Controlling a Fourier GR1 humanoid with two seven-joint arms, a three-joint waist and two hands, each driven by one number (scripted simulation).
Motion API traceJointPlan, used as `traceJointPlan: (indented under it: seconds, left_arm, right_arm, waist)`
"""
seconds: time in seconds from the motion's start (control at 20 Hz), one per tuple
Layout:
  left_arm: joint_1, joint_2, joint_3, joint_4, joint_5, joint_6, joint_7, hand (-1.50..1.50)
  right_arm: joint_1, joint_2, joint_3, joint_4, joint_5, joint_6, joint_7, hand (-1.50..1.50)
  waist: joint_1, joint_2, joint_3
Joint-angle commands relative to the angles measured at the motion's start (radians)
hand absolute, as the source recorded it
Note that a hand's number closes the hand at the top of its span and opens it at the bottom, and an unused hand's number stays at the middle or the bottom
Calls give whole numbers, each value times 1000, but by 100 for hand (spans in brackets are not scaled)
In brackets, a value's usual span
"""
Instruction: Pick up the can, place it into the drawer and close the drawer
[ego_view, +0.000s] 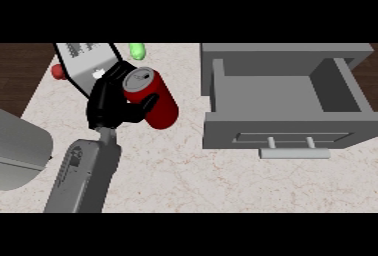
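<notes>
The red can (151, 97), rigid, smooth-sided and probably light, is held tilted at ten o'clock from the open drawer (284, 95); the left hand (111, 102) curls round its side, best held mid-body.

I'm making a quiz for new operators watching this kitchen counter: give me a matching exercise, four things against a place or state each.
Things:
1. red cylindrical can
2. grey drawer
3. small green object
4. left hand

Places or states:
A. pulled open, nothing visible inside
B. at the counter's far edge
C. curled round the can
D. held, tilted, left of the drawer

Pairs: 1-D, 2-A, 3-B, 4-C
</notes>
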Motion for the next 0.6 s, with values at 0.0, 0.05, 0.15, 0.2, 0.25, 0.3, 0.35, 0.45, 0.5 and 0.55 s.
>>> traceJointPlan:
  seconds: [0.0,0.05,0.15,0.2,0.25,0.3,0.35,0.45,0.5,0.55]
  left_arm:
    - [-102,0,-19,-23,-38,67,83,150]
    - [-104,-3,-47,-15,-42,98,53,150]
    - [-95,-3,-56,-66,-45,109,123,150]
    - [-173,-3,-108,-29,-28,164,135,150]
    - [-190,-3,-76,-22,-53,159,127,150]
    - [-243,-3,-54,-12,-65,181,162,150]
    - [-296,-3,-63,88,-30,190,116,150]
    - [-297,-3,-113,0,-41,250,191,150]
    - [-349,-3,-104,61,-40,252,188,150]
    - [-339,-3,-87,93,-35,242,135,150]
  right_arm:
    - [-4,-31,-55,7,-52,6,12,-150]
    - [12,14,-5,20,10,33,-18,-150]
    - [-69,-52,-6,23,-7,-38,43,-150]
    - [-20,14,42,10,31,-24,1,-150]
    - [42,14,17,28,-6,21,-63,-150]
    - [-4,3,-10,60,15,40,-39,-150]
    - [3,15,4,22,24,18,-33,-150]
    - [-53,-63,-35,48,-18,-32,28,-150]
    - [-45,14,26,34,37,-21,-16,-150]
    - [37,14,28,-57,-12,-33,12,-150]
  waist:
    - [-7,2,0]
    - [-7,2,0]
    - [0,3,0]
    - [-8,3,0]
    - [-12,2,0]
    - [-8,3,0]
    - [-16,5,0]
    - [-7,3,0]
    - [-11,4,0]
    - [-16,4,0]
